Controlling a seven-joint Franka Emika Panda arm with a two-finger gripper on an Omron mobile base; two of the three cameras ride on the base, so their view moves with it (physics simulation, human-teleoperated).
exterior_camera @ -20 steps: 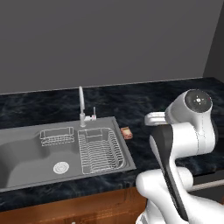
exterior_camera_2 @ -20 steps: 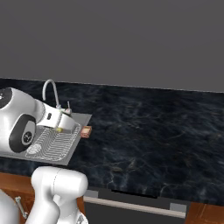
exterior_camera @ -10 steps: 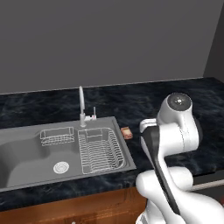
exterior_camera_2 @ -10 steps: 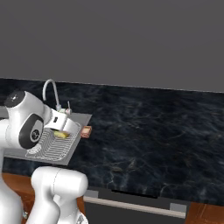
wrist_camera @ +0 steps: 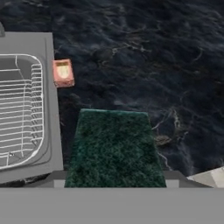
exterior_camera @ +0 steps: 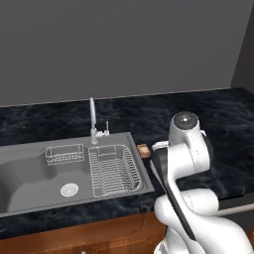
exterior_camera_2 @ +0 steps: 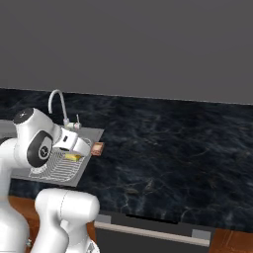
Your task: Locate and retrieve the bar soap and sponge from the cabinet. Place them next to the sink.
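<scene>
Dark tabletop (wrist_camera: 144,52): soap (wrist_camera: 63,72) beside sink (wrist_camera: 50,109). Claw (exterior_camera_2: 75,154) clamped on sponge (wrist_camera: 114,148); early release risks drop into sink or onto soap.

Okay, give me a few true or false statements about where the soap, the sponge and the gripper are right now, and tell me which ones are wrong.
1. The bar soap lies on the dark counter just beside the sink rim. True.
2. The gripper is shut on the sponge. True.
3. The sponge rests in the sink's wire rack. False: it is held in the gripper, above the counter beside the sink.
4. The bar soap sits inside the basin. False: it is on the counter outside the rim.
5. The sponge's green side faces the hand camera. True.
</scene>
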